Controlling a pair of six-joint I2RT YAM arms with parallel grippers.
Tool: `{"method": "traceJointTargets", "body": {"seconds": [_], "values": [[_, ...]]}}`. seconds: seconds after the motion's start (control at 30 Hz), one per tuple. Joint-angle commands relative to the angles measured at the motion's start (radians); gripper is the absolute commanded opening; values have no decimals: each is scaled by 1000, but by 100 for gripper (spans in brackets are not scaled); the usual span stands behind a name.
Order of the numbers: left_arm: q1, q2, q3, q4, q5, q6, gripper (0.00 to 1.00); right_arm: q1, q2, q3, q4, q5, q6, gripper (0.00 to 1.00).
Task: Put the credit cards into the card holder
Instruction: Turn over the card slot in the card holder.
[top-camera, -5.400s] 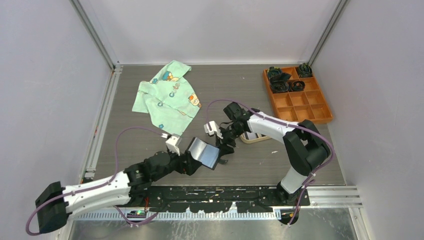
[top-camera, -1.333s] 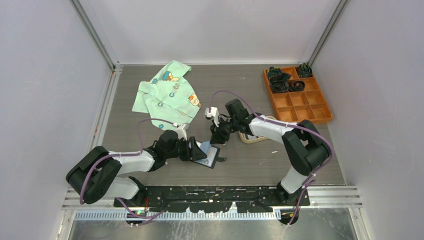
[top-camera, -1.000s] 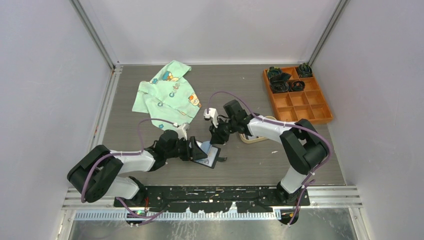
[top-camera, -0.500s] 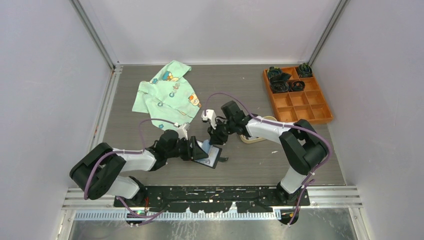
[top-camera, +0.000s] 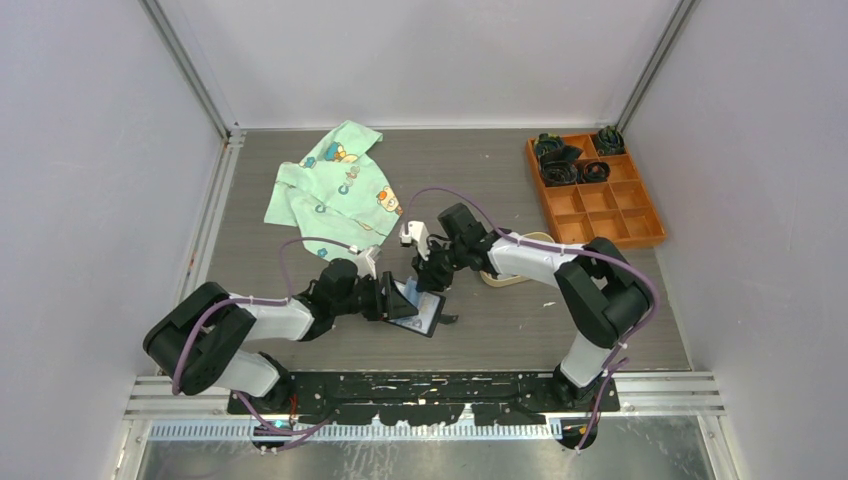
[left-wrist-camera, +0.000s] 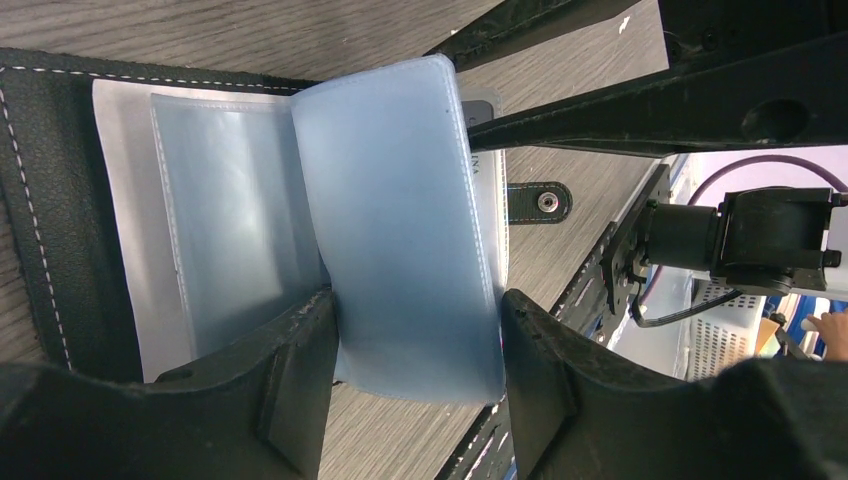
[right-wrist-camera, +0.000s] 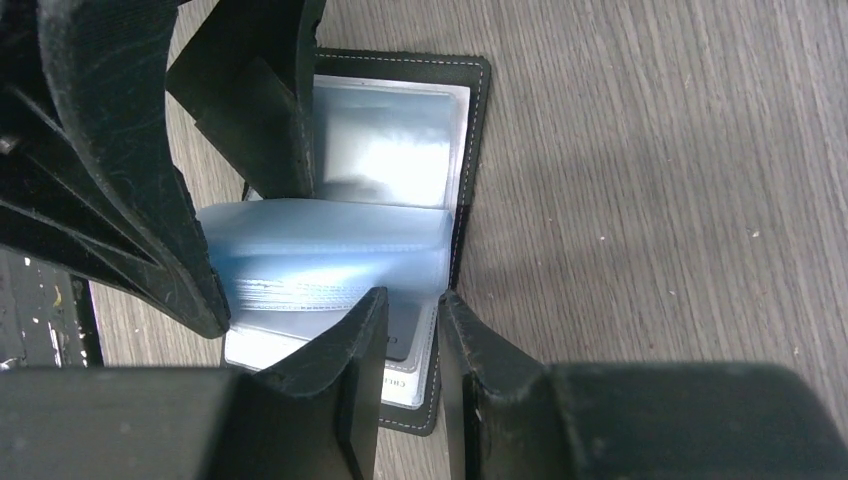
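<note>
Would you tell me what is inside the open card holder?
Clear plastic sleeves, one flipped up, and a light printed card partly showing beneath. Whether other sleeves hold cards is hidden.

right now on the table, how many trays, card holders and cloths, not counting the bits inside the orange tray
trays: 2, orange tray and beige tray
card holder: 1
cloth: 1
total: 4

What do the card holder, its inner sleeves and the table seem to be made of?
The card holder looks like black leather or an imitation: grainy face, white stitching. The sleeves seem to be soft clear plastic, bluish and glossy, bending freely. The table is probably wood-look laminate: grey-brown grain, matte.
</note>
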Motion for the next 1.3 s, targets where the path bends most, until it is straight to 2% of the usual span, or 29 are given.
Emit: {"method": "traceJointTargets", "body": {"seconds": [0.0,0.33,0.63,0.97,1.13,1.27], "values": [[-4,6,16,2,26,-6,55,12,3,47,28,-4,23,31],[-3,-2,22,-15,29,-9,62,25,23,67,32,-3,71,31],[-1,4,22,-14,30,-27,63,44,54,95,43,-1,150,32],[7,-5,24,-83,-18,-5,51,44,58,109,54,-37,193,34],[9,-13,17,-106,-39,-3,38,14,12,121,-25,-114,97,38],[13,-36,7,-110,-57,-24,38,-16,-50,100,-144,-143,-136,41]]}}
